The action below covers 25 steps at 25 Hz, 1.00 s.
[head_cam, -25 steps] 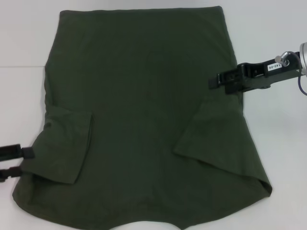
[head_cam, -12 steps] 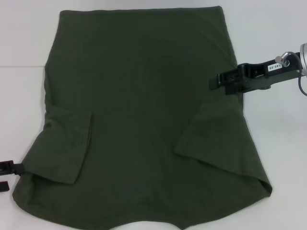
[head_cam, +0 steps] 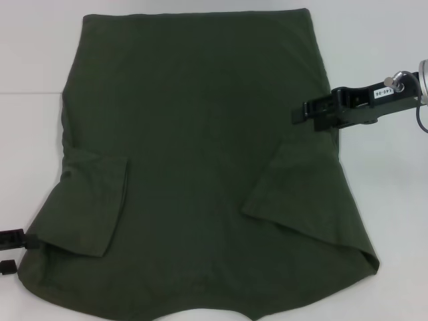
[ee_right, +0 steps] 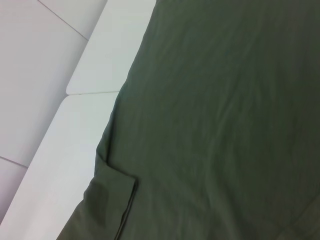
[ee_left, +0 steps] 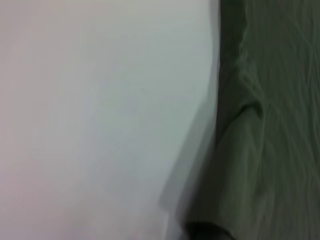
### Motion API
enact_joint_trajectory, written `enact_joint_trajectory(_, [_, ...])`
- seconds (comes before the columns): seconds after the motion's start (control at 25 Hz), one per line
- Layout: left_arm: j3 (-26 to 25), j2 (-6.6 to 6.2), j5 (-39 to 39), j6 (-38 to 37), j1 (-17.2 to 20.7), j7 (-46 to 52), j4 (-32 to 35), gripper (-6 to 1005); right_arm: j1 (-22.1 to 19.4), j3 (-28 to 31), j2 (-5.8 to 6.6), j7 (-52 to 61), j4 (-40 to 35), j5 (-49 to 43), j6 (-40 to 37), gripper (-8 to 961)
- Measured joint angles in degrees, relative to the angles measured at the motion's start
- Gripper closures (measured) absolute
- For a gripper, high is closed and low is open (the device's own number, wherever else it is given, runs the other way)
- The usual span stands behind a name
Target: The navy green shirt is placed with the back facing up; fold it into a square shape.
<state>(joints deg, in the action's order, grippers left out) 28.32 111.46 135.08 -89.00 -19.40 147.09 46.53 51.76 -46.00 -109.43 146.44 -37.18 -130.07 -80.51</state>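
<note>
So you've got the big dark olive-green cotton T-shirt [head_cam: 200, 167] spread flat on the white table [head_cam: 33, 80], plain side up, filling most of the head view from the top edge down past the bottom. Both sleeves are already folded inward onto the body: one flap sits at lower left of the frame, the other at centre right.

Your right gripper [head_cam: 299, 114] comes in from the right edge around mid-height, black fingers pointing left and lying over the shirt's right edge, just above that folded sleeve. Its fingers are partly open, and they don't have any cloth.

Your left gripper [head_cam: 15, 251] only pokes in at the lower left edge of the frame, right at the shirt's lower left border. Two dark finger tips show there with a gap of white table between them, so they're spread apart and hold nothing.

The left wrist view just shows the shirt's wrinkled edge [ee_left: 260, 130] beside bare table.
</note>
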Motion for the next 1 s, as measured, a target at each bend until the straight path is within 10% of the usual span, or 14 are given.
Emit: enact_joint_trajectory(1.0, [0.7, 2.16, 4.1, 1.2, -4.7, 0.3, -0.3, 267, -1.0, 0.7, 0.3, 0.0, 0.1, 0.4, -0.4, 299])
